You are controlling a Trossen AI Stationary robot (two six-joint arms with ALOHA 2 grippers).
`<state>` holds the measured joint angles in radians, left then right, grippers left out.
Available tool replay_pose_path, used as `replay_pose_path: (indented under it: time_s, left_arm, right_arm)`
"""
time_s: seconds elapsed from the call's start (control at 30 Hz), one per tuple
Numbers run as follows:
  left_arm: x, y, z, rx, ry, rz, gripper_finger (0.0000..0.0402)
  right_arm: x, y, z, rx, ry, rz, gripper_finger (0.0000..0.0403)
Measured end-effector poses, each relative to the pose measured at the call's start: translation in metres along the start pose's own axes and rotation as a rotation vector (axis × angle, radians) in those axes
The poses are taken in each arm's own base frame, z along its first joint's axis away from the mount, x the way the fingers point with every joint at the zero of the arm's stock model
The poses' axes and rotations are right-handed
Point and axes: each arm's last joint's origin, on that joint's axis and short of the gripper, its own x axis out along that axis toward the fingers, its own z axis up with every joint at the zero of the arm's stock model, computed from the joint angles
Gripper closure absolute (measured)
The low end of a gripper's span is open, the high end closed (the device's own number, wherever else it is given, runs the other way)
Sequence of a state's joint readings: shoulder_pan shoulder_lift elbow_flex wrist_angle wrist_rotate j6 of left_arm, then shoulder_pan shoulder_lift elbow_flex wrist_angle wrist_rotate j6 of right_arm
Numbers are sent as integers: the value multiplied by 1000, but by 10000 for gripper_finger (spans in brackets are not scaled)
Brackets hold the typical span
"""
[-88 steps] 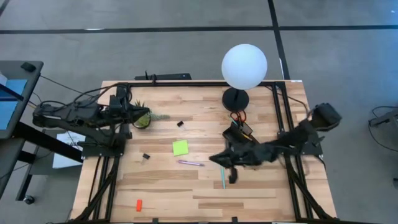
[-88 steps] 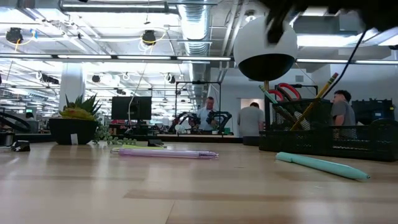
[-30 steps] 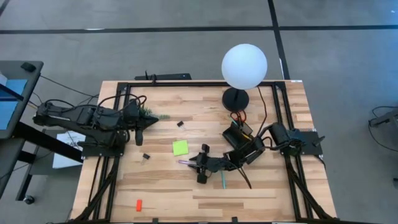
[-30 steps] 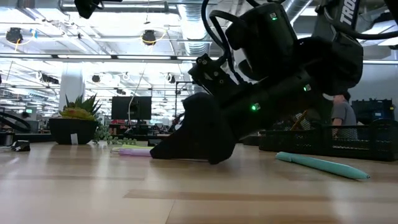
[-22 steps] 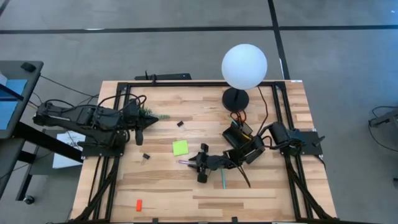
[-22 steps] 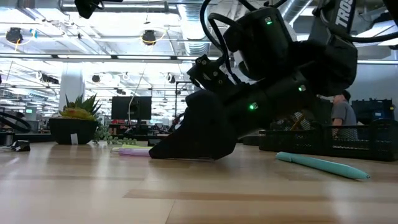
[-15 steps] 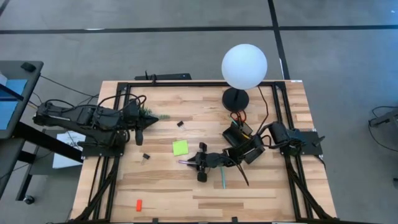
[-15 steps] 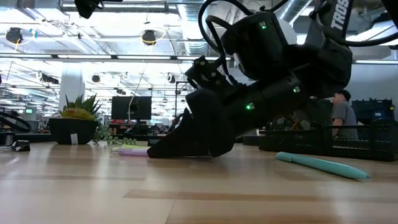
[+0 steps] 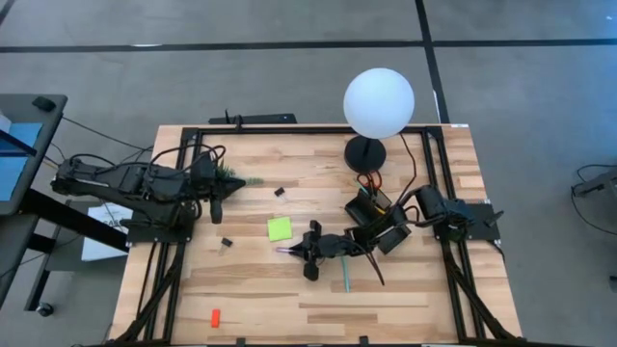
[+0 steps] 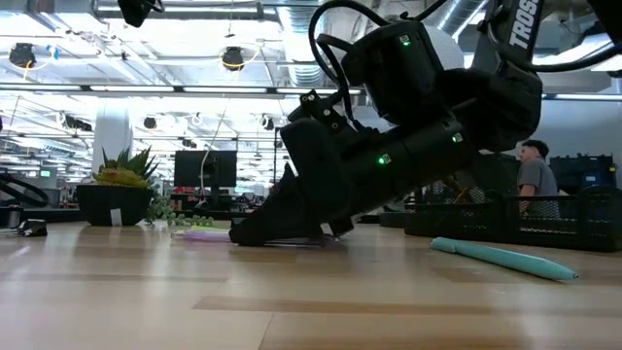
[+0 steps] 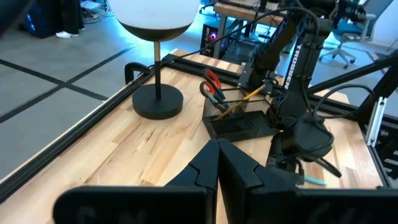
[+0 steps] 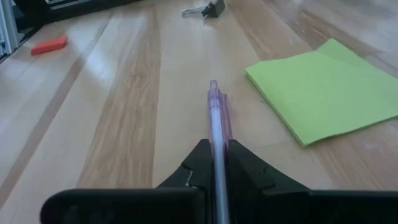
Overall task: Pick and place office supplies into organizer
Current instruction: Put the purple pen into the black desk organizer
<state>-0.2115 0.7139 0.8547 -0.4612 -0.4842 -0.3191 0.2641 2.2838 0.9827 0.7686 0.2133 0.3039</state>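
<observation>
A purple pen [image 12: 214, 106] lies near the table's middle, and my right gripper [image 9: 299, 253] is low over it and shut on it. The lime-green sticky-note pad [image 9: 280, 228] lies flat just beyond the pen. A teal pen [image 9: 346, 278] lies nearer the front edge. The black organizer [image 9: 371, 204], with red-handled scissors and a pencil standing in it, sits by the lamp base. My left gripper [image 9: 216, 204] hovers shut and empty at the table's left, next to the potted plant [image 9: 227, 178]. My right gripper pinches the purple pen's barrel [image 12: 217, 144] between its two fingers. The fingers come from the table's right, slanting down, and lie along the pen. The pen's free end [image 12: 213, 86] sticks out ahead of the fingertips, low over the wood; whether it rests there I cannot tell.
A white globe lamp [image 9: 379, 103] on a round black base [image 9: 365, 152] stands at the far right. Black clips [image 9: 280, 192] [image 9: 227, 243] lie left of the middle. A small red-orange piece [image 9: 215, 317] lies near the front left corner.
My right gripper has turned and edged toward the table's left, coming down to the table. Its fingers have drawn together around the purple pen. The pen lies where it was.
</observation>
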Motion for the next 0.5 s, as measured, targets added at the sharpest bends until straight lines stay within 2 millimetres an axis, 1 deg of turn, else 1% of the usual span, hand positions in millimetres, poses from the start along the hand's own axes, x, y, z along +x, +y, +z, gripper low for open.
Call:
replay_pose_path:
  time_s: [0.1,0.17,0.27,0.37,0.5]
  left_arm:
    - [0,0,1,-7,-17,9,402]
    - [0,0,2,-7,-22,25,402]
    - [0,1,2,-8,-25,31,402]
    - [0,0,2,-9,-27,30,402]
    - [0,0,3,-14,-37,28,402]
  right_arm:
    - [-2,1,6,8,-24,7,377]
    - [-7,2,15,30,-35,9,377]
    - [-23,3,33,50,16,-28,377]
    - [-49,5,61,37,61,-62,374]
    - [-101,7,106,72,83,-80,370]
